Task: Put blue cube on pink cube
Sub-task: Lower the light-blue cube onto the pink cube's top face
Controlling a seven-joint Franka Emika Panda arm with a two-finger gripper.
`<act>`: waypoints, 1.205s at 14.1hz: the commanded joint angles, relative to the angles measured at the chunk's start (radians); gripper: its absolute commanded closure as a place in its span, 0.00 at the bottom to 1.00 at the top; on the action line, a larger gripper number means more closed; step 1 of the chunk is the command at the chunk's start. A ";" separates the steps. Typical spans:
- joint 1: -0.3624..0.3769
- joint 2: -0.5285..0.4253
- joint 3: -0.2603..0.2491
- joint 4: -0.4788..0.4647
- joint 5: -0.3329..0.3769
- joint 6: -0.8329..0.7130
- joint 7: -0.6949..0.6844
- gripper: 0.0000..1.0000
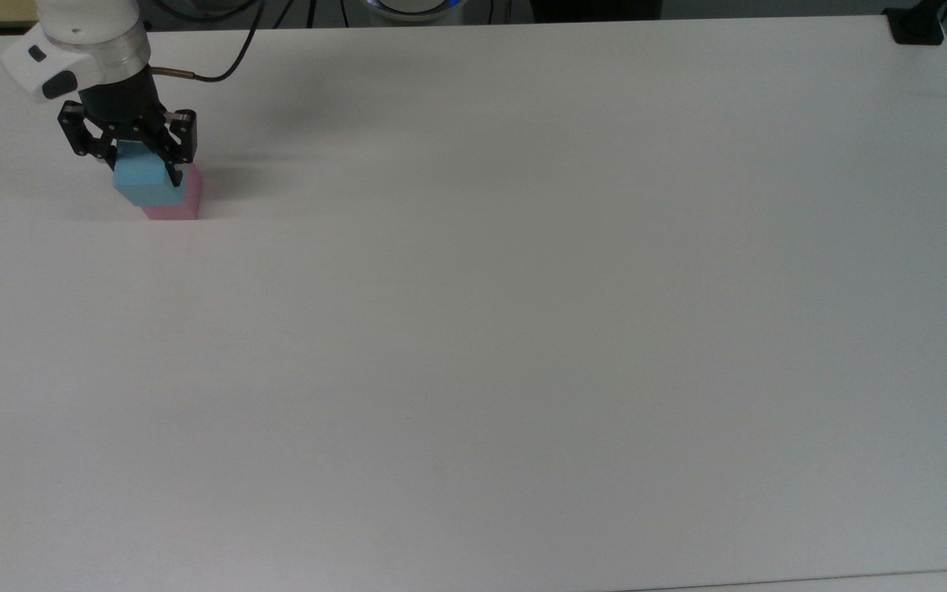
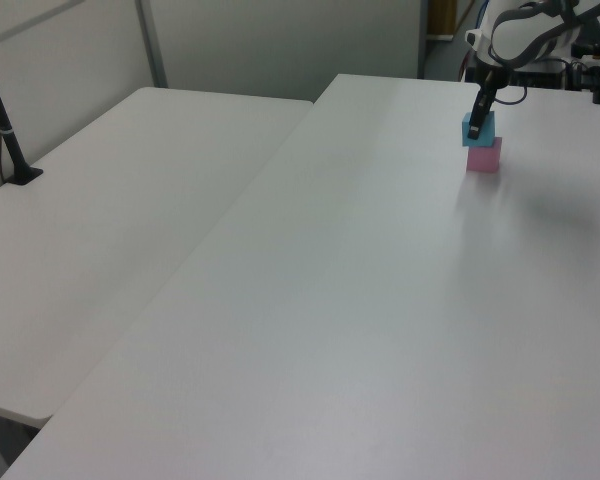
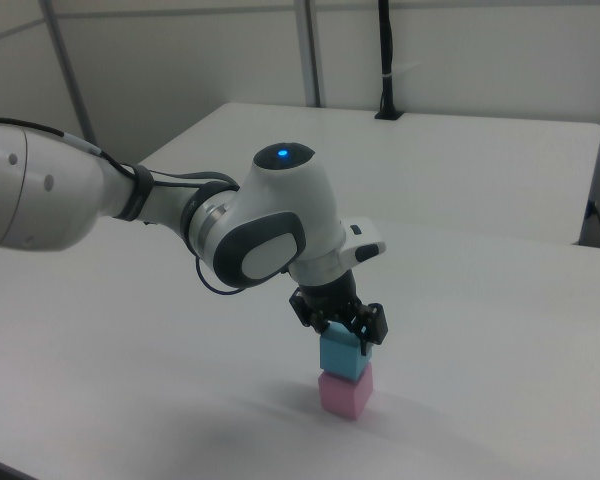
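Your gripper [image 3: 345,333] is opening on the blue cube [image 3: 342,353], its fingers still around the cube's upper part on either side. In the right view the blue cube sits directly on the pink cube [image 3: 345,393], and the two look to be in contact, though you cannot be sure from these pictures that the full weight is down.

Taking the pink cube as your landmark: in the top view the blue cube [image 1: 145,182] covers most of the pink cube [image 1: 177,203] and sits shifted toward the top view's left, so only a strip of pink shows below and to the right. Part of that may be the camera's angle, but the right view also hints at a slight offset between the two.

Beyond the pink cube, in the left view, the stack [image 2: 481,142] stands near the far end of the white table [image 2: 380,300], with cables and equipment past the edge.

Your risks from here, as I judge them: if you finish releasing while the blue cube overhangs, it may tip off. If the fingers drag on the cube as they part, or you lift before they are clear, you could pull it sideways and shove the pink cube along.
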 commanded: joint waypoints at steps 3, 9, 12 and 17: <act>0.006 -0.018 -0.010 -0.014 -0.015 0.008 -0.012 0.33; 0.005 -0.055 -0.021 -0.014 -0.015 -0.036 -0.041 0.33; 0.006 -0.055 -0.021 -0.016 -0.015 -0.047 -0.044 0.33; 0.008 -0.052 -0.021 -0.019 -0.015 -0.049 -0.035 0.00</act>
